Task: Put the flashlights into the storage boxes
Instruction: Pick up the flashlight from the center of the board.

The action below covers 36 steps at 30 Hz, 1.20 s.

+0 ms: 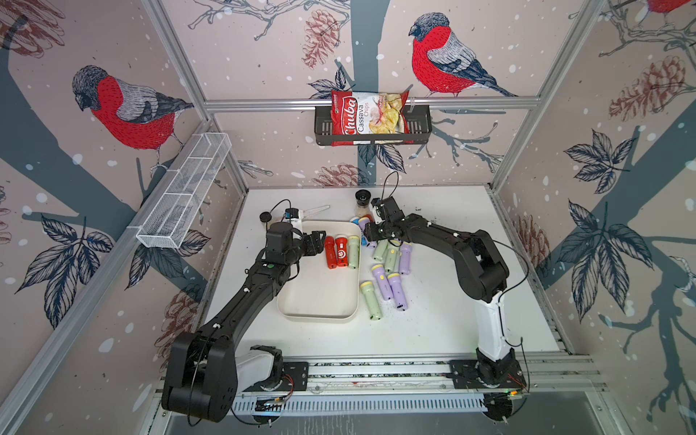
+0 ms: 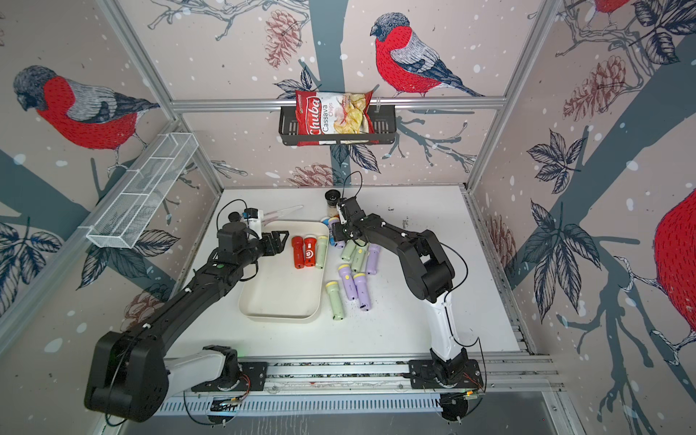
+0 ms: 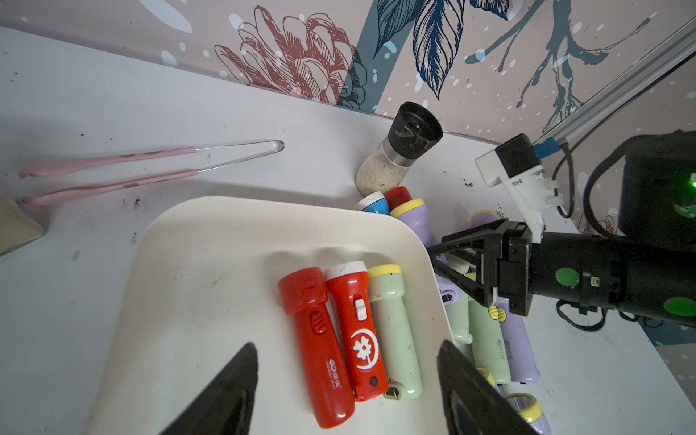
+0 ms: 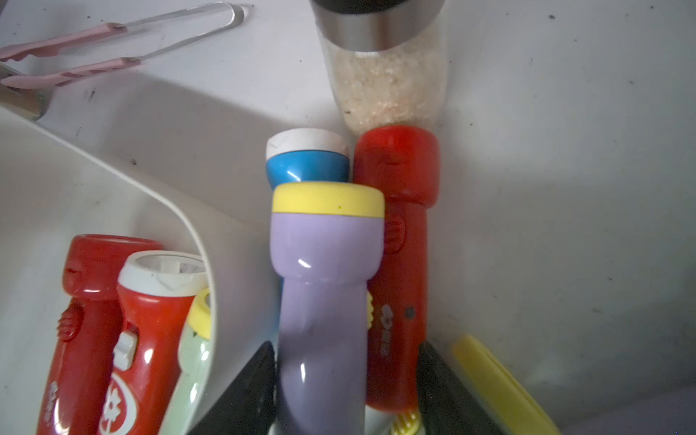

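Right gripper [image 4: 346, 343] straddles a lilac flashlight [image 4: 324, 282] and a red flashlight [image 4: 399, 244] outside the tray [image 3: 180, 241]'s far right corner, against the grinder [image 3: 399, 158]; whether it is pinching them I cannot tell. Left gripper [image 3: 347, 343] is spread above the tray's 3 flashlights [image 3: 350, 331]. Bag [image 1: 367, 116]: "Chuba Cassava Chips".

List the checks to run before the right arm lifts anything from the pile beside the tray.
1. Right end effector around one torch only: not ok; lilac torch and red torch both lie between its fingers.
2. Firm grip: cannot tell.
3. Jar clear of the lift: not ok; it stands right at the red torch's head.
4. Free room in tray: ok; three torches lie at its far end, the rest is bare.
5. Left end effector open and empty: ok.
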Tool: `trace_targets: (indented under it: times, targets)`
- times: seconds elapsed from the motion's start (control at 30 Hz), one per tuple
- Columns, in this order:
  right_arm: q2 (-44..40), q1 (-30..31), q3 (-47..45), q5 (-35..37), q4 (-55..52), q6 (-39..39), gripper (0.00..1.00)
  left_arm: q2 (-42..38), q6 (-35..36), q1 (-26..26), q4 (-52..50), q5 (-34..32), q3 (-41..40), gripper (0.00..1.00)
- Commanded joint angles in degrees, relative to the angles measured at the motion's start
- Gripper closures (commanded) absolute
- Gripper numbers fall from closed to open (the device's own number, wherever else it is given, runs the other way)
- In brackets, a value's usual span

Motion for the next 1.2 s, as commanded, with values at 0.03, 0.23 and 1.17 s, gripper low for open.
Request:
trace_targets:
  times: [0.03,0.23,1.17]
  targets:
    - [1.59,0.16,1.29,3.26,-1.40,0.90,0.46,0.26,-0.48,0.13,2.00,0.52,0.48,0.26]
    - [1.78,0.19,1.25,4.73,-2.38,1.48,0.58,-0.24,-0.57,0.13,2.26,0.52,0.47,0.26]
    - [-42.85,0.65,-45.38,-1.05,27.77,13.21,0.68,-2.37,-6.44,-9.14,14.31,7.14,-4.74,0.31]
